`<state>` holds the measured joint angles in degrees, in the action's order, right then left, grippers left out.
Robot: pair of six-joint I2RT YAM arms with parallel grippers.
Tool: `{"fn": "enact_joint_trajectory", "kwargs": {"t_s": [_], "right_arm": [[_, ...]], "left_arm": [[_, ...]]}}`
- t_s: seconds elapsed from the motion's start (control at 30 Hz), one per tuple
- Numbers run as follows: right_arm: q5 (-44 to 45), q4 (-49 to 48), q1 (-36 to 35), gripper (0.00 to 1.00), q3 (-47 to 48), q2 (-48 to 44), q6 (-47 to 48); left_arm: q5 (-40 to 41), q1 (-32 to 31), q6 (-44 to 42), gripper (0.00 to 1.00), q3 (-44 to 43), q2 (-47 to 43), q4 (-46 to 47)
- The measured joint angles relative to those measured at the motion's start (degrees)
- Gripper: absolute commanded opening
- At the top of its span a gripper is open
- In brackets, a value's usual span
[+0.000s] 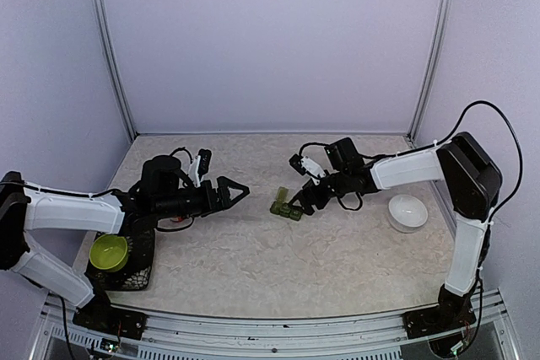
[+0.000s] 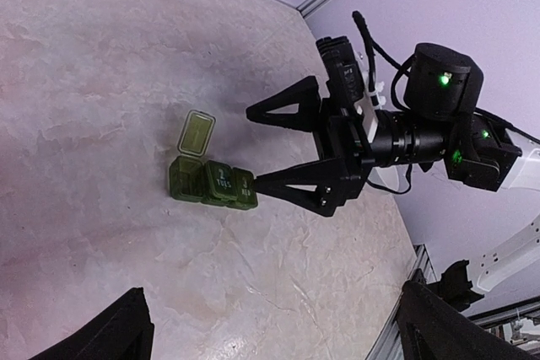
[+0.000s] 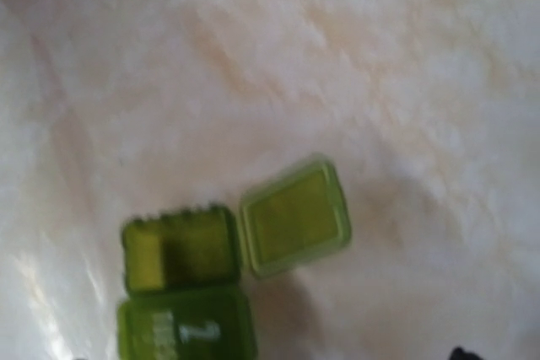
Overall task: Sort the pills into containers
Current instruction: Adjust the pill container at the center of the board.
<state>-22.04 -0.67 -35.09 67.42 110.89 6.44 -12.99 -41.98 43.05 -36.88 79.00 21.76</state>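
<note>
Bowl, lime-green [image 1: 109, 251]: sat far left on a black tray [image 1: 139, 274], under the left arm; I could not make out its contents.
Left gripper [image 1: 238, 195]: fingers were spread to their widest with nothing between them; it hovered well apart from the box, pointing toward it.
Pill box [image 1: 286, 206]: lay mid-table between the two grippers, three dark green cells joined in a row.
Open cell [image 3: 179, 247]: the end cell nearer the left arm; its lid [image 3: 295, 217] was folded back onto the table. The right wrist view was too blurred for me to tell whether anything lay inside.
Shut cells [image 2: 232, 187]: the other two, lids down, with pale lettering on top.
Right gripper [image 2: 255, 147]: jaws stood wide and held nothing; one fingertip was just beside or touching the shut end cell, and I could not tell which.
White bowl [image 1: 407, 212]: sat to the right, near the right arm; contents unreadable.
Pills: none visible to me in any view.
Step in hand: I judged it to be bringing the right gripper to the box's shut end to grip it, since its open jaws were right by that end.
Next move: I judged it called for setting the right gripper's open jaws around the box's shut end, and a pinch there without nudging the light box.
</note>
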Motion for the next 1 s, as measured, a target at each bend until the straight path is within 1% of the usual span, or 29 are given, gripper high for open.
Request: {"fn": "enact_joint_trajectory", "kwargs": {"t_s": [0.33,1.0], "right_arm": [[4.0,1.4,-2.4,1.0,-4.0,0.0,1.5],[17.4,1.9,-3.0,1.0,-3.7,1.3,1.2]], "left_arm": [[0.0,0.0,0.2,0.99,0.0,0.4,0.5],[0.0,0.0,0.2,0.99,0.0,0.4,0.5]]}}
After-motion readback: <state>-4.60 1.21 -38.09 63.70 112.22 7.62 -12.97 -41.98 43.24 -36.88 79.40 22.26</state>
